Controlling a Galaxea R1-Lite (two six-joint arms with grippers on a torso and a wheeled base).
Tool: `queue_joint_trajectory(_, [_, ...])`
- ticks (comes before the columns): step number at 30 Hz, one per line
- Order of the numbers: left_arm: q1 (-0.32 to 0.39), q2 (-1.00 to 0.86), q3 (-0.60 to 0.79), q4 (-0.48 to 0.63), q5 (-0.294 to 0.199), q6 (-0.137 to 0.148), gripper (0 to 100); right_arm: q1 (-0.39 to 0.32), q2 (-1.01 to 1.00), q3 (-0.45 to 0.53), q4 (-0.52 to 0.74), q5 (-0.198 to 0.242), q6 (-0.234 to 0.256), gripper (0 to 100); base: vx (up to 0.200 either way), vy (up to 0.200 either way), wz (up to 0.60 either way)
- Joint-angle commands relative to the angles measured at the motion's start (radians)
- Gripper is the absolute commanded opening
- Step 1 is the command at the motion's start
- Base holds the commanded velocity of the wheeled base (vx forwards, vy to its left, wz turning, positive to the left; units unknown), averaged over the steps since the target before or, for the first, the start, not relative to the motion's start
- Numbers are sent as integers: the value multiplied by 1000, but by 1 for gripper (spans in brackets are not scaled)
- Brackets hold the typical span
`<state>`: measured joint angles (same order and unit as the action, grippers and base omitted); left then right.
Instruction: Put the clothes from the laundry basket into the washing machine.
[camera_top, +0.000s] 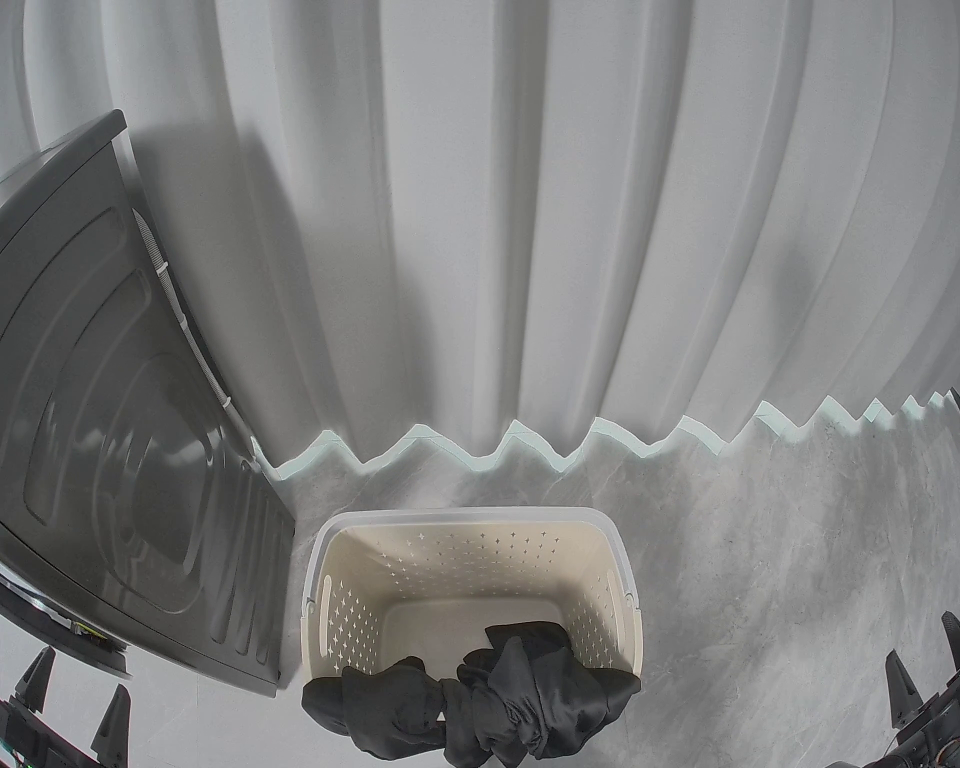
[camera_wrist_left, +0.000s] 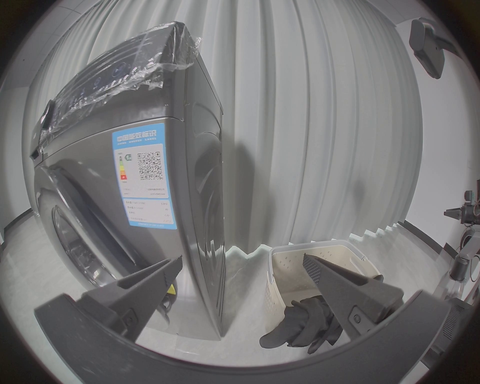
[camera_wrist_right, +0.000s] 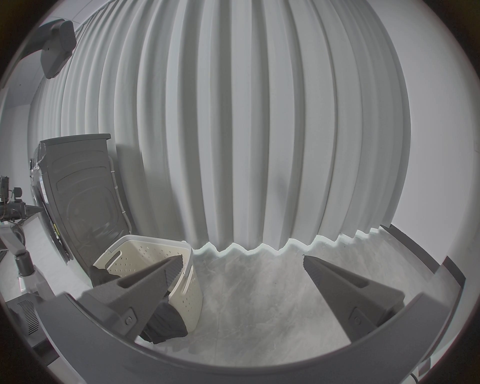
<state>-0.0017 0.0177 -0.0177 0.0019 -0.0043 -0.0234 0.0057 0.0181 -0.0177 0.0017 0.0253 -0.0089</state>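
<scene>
A pleated white curtain (camera_top: 560, 220) is seen across the whole background, hanging down to a grey marbled floor (camera_top: 780, 560). The grey washing machine (camera_top: 110, 420) is stood on the robot's left, its side panel turned toward the laundry basket (camera_top: 470, 520); its round door is glimpsed on the front in the left wrist view, but whether it is open cannot be told. The cream perforated basket is set on the floor just beside the machine. The clothes (camera_top: 500, 700), a dark bundle, are draped over the basket's near rim, partly inside and partly hanging outside, with the rest of the basket's bottom left bare. The fabric is judged to be soft, light and limp, perhaps a little slick, so it will likely sag and trail when lifted and could catch on the rim. The thick bunched knot at the middle of the bundle is judged the best place to be gripped, rather than a loose trailing edge. The left hand (camera_wrist_left: 241, 259) is held low near the machine, its fingers spread wide on nothing; the right hand (camera_wrist_right: 242, 260) is likewise spread apart and holding nothing, well apart from the basket.
</scene>
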Motion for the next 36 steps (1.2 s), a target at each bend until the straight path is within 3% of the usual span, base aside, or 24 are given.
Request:
queue_joint_trajectory(1, [0,-18,15,0,0,-1,100,0,-17,16,0,-1,0,100,200,0,0])
queue_joint_trajectory(11, [0,-18,15,0,1,-1,100,0,-17,16,0,-1,0,100,20,0,0])
queue_joint_trajectory(17, [0,-18,15,0,1,-1,100,0,-17,16,0,-1,0,100,200,0,0])
queue_joint_trajectory(36, [0,-18,15,0,0,-1,100,0,-17,16,0,-1,0,100,0,0,0])
